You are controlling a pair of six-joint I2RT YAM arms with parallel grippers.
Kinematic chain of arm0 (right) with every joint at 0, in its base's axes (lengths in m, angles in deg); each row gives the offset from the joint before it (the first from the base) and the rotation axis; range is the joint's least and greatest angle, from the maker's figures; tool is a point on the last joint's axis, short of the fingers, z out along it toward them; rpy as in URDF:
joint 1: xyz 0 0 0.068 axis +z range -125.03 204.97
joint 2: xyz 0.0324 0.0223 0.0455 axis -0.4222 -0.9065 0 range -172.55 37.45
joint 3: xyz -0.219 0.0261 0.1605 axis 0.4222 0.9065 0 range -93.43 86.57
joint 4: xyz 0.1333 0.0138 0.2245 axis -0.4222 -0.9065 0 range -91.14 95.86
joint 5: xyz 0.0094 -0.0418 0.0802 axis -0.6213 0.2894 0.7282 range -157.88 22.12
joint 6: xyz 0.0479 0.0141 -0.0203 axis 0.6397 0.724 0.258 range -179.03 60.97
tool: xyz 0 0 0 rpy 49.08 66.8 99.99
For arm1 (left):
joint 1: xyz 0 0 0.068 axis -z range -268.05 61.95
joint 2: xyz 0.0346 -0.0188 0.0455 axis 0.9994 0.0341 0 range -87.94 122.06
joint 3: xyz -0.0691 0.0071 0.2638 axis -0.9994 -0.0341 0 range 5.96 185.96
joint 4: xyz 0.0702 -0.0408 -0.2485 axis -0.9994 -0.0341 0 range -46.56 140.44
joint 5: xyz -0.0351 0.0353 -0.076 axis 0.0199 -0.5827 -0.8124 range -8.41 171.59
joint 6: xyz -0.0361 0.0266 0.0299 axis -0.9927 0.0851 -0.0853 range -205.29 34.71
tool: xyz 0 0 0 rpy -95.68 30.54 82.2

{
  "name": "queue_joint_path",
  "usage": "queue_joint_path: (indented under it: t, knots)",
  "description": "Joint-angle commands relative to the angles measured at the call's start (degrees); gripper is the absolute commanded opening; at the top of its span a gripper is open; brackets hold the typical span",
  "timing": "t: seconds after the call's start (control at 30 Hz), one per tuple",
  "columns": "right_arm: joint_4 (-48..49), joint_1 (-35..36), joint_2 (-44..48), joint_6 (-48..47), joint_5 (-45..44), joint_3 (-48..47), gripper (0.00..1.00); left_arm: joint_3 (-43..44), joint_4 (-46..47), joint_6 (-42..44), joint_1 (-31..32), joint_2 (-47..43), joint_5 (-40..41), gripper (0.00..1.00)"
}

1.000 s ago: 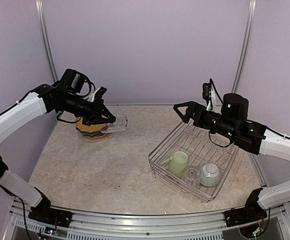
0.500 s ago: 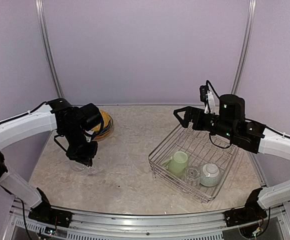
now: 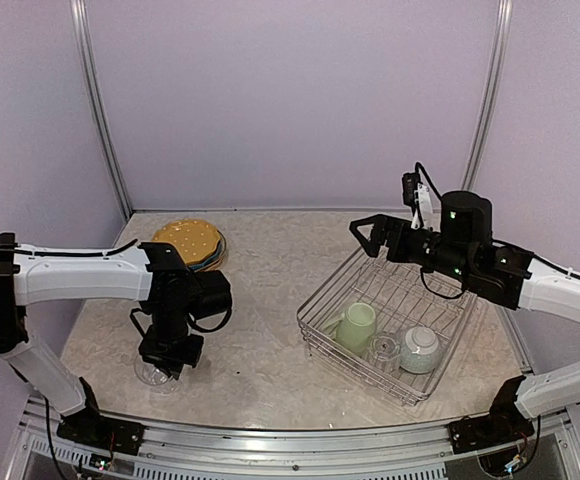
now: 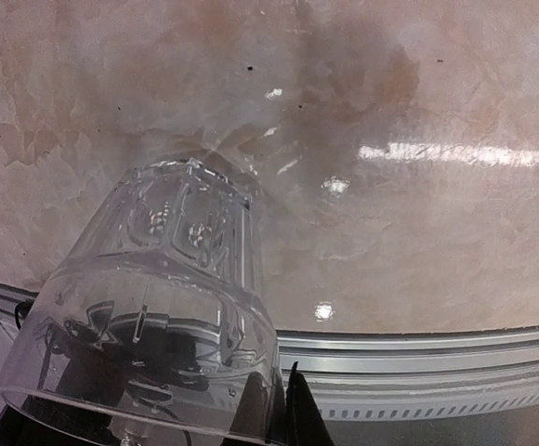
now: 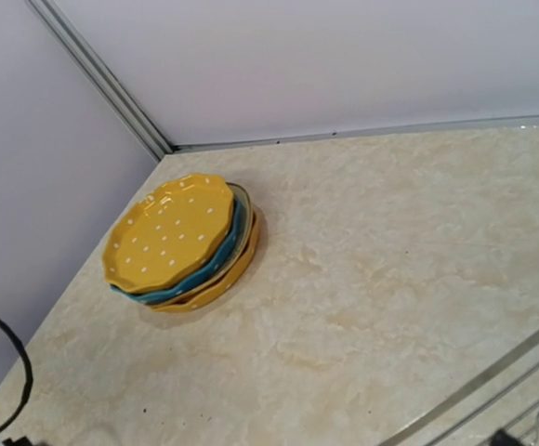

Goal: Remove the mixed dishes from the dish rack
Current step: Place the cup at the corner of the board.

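My left gripper (image 3: 162,362) is shut on a clear glass (image 3: 154,373) low over the table's front left corner. In the left wrist view the glass (image 4: 149,307) is tilted, base toward the table, and one fingertip (image 4: 303,420) shows beside its rim. I cannot tell if it touches the table. The dish rack (image 3: 440,300) at right holds a pale green mug (image 3: 355,326), a second clear glass (image 3: 384,348) and a white-and-light-blue bowl (image 3: 420,349). My right gripper (image 3: 366,228) hovers open and empty above the rack's far left corner. The plates (image 3: 192,243) are stacked at back left.
The plate stack (image 5: 181,237) has a yellow dotted plate on top, a blue one under it and another yellow at the bottom. The table's metal front rail (image 4: 418,372) runs just past the held glass. A rack wire (image 5: 492,372) crosses the right wrist view's corner.
My left arm has carried the clear glass from above the plate stack down to the front left of the table. The right arm has barely moved.
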Motion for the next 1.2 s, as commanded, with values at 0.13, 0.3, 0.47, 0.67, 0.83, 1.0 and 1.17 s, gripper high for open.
queue_joint_path:
  t: [0.13, 0.3, 0.47, 0.67, 0.83, 1.0, 1.17]
  knots:
    - [0.1, -0.4, 0.8, 1.3, -0.4, 2.7, 1.00, -2.2, -6.3, -2.4, 1.1, -0.2, 0.9, 0.12]
    - [-0.8, -0.3, 0.3, 1.0, -0.3, 2.2, 1.00, -2.0, -6.3, -2.5, 1.4, -0.9, 0.9, 0.25]
    - [-5.4, -0.3, 0.0, -1.1, -2.3, 0.4, 1.00, -1.5, -7.0, -3.1, 1.4, -2.3, 0.8, 0.39]
    - [-11.5, -0.3, -0.5, -5.0, -2.5, -1.7, 1.00, 4.2, -7.8, -1.8, 1.2, -5.9, 2.6, 0.52]
    - [-21.0, -0.1, -2.6, -8.9, -1.8, -5.4, 1.00, 10.5, -10.1, 0.2, 0.9, -8.4, 4.4, 0.62]
    - [-30.2, 0.5, -5.7, -11.9, -1.1, -8.3, 1.00, 16.5, -6.7, 4.4, 0.1, -11.1, 7.6, 0.73]
    - [-34.7, 1.8, -8.7, -12.9, -0.7, -9.5, 1.00, 22.6, 10.8, 12.2, -3.6, -12.0, 4.2, 0.79]
